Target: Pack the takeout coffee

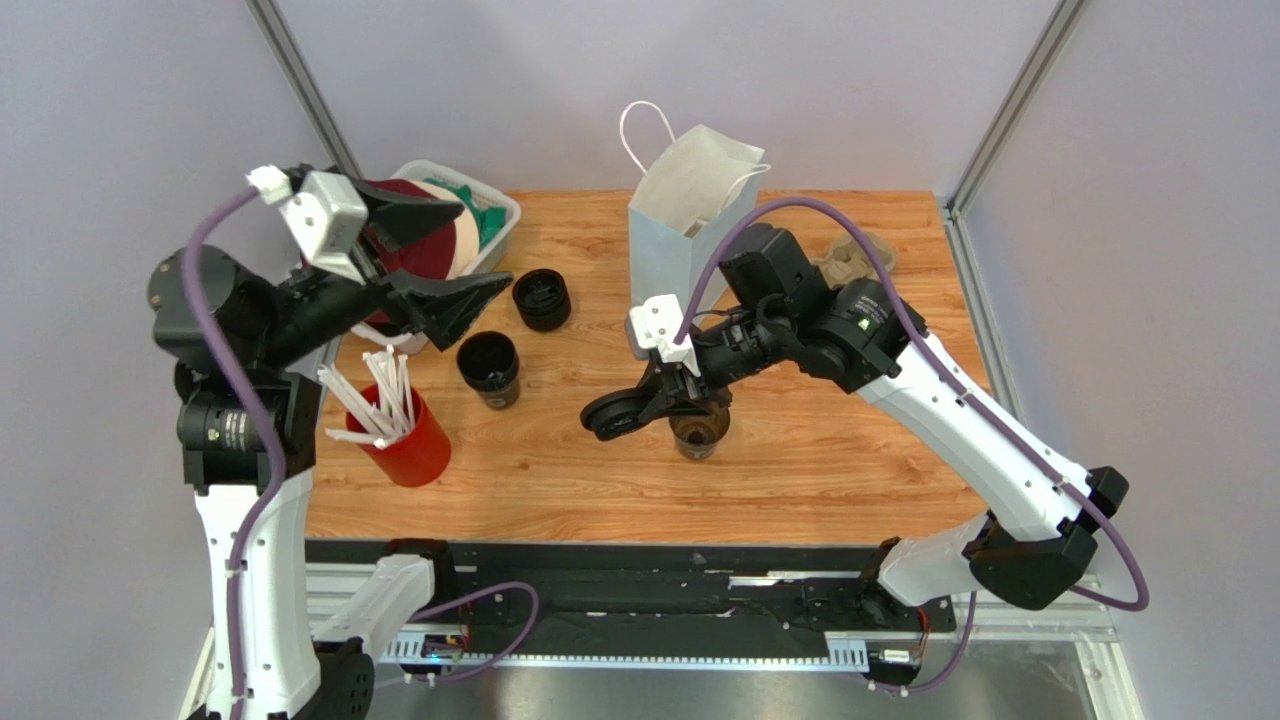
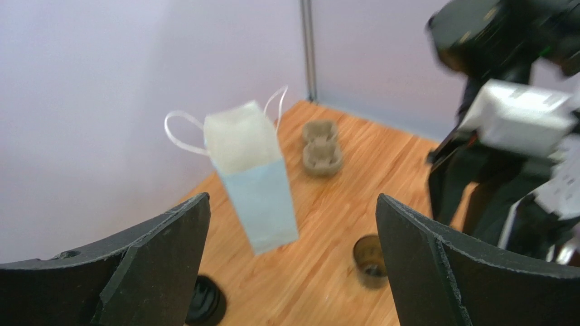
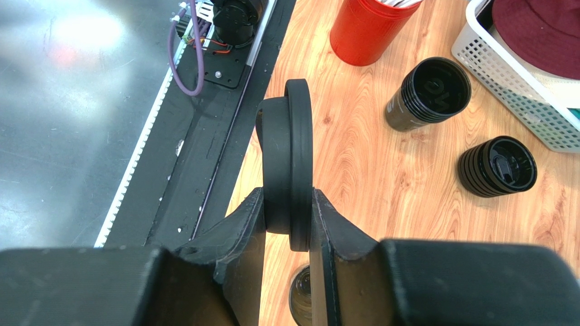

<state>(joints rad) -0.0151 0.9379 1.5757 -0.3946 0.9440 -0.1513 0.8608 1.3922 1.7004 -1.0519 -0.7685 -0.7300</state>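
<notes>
The takeout coffee (image 1: 702, 434) is a small dark cup with a brownish inside, standing open on the wooden table in front of the pale-blue paper bag (image 1: 684, 210). My right gripper (image 1: 657, 399) is shut on a black lid (image 1: 607, 417), held on edge just left of and above the cup. In the right wrist view the lid (image 3: 289, 163) is pinched between the fingers, and the cup's rim (image 3: 301, 299) shows below them. My left gripper (image 1: 463, 264) is open and empty, raised over the table's left side. Its view shows the bag (image 2: 259, 183) and the cup (image 2: 371, 258).
A red cup of white straws (image 1: 403, 435) stands front left. A stack of black cups (image 1: 490, 368) and a stack of black lids (image 1: 541, 300) sit beside a white basket (image 1: 504, 225) of hats. A grey pulp tray (image 2: 320, 146) lies to the right of the bag.
</notes>
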